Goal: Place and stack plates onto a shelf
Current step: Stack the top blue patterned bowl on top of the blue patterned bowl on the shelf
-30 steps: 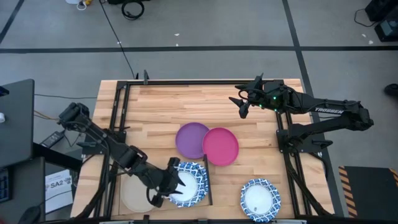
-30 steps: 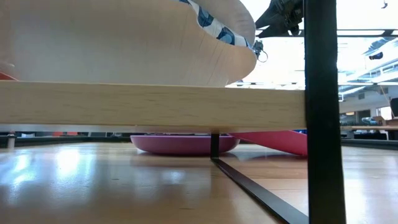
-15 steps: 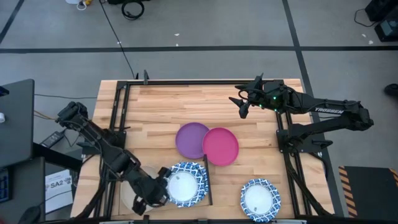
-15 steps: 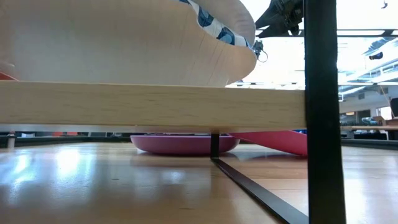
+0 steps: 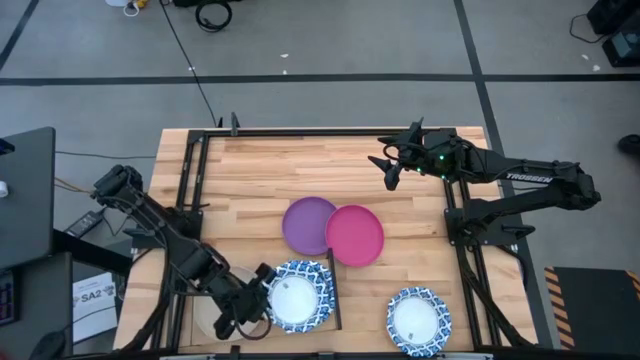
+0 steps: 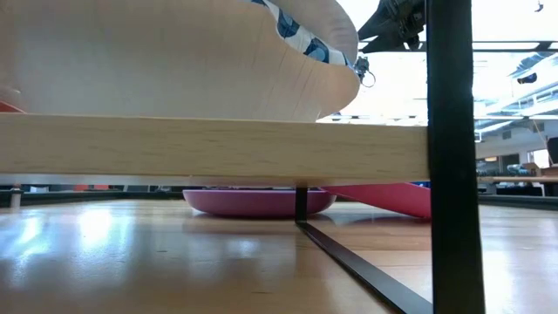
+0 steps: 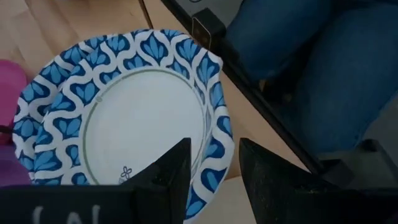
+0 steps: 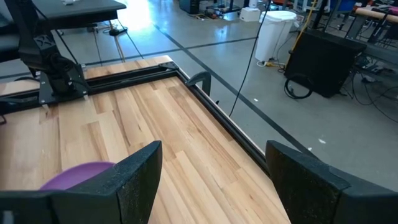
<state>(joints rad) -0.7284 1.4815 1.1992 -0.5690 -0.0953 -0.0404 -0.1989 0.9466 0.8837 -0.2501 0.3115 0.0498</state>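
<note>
A white plate with a blue patterned rim [image 5: 298, 297] lies flat on the pale plywood shelf [image 5: 331, 305] at the table's near left, beside a beige plate [image 5: 208, 315]. My left gripper [image 5: 255, 303] is open at this blue plate's left rim. In the left wrist view the rim [image 7: 214, 143] shows between and beyond the two fingers [image 7: 168, 177]. I cannot tell whether they touch it. A purple plate [image 5: 305, 224] and a magenta plate [image 5: 358, 236] lie mid-table, overlapping. Another blue-rimmed plate [image 5: 418, 320] lies near right. My right gripper [image 5: 388, 166] is open and empty at the far right.
Dark frame rails [image 5: 190, 200] run along both table sides, and the shelf's upright post [image 6: 449, 157] stands near the low camera. A person's legs in blue trousers [image 7: 311, 74] show beyond the table's near edge. Bare tabletop [image 5: 300, 165] lies at the far middle.
My left gripper has drawn back toward the table's left edge, from over the blue-rimmed plate's left half to its left rim. The plate stays flat on the shelf.
</note>
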